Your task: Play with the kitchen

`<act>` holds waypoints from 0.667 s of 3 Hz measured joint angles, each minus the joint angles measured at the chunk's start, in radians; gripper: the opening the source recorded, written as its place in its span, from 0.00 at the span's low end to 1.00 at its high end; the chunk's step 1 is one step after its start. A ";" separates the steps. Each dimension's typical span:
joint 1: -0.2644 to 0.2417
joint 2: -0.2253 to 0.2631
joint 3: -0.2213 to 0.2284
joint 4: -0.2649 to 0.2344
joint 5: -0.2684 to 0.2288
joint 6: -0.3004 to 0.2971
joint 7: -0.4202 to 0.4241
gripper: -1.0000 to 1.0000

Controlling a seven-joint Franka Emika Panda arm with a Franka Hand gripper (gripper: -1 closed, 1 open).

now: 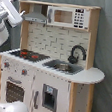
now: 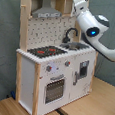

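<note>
While raised beside the kitchen (image 1: 51, 61), touching nothing.
Poised near the hood (image 2: 46, 13), likely to reach inside; jaws open.

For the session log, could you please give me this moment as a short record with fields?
Main object: toy kitchen, upright
Hob: black and red, on the counter beside the sink
Sink: grey, with black tap behind it
Top shelf: hood and microwave
Oven door: shut
Robot arm: raised near the kitchen's top, above the sink side
Contact with kitchen: cannot tell
</note>
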 joint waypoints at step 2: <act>-0.052 0.001 0.024 0.114 0.003 -0.176 0.166 1.00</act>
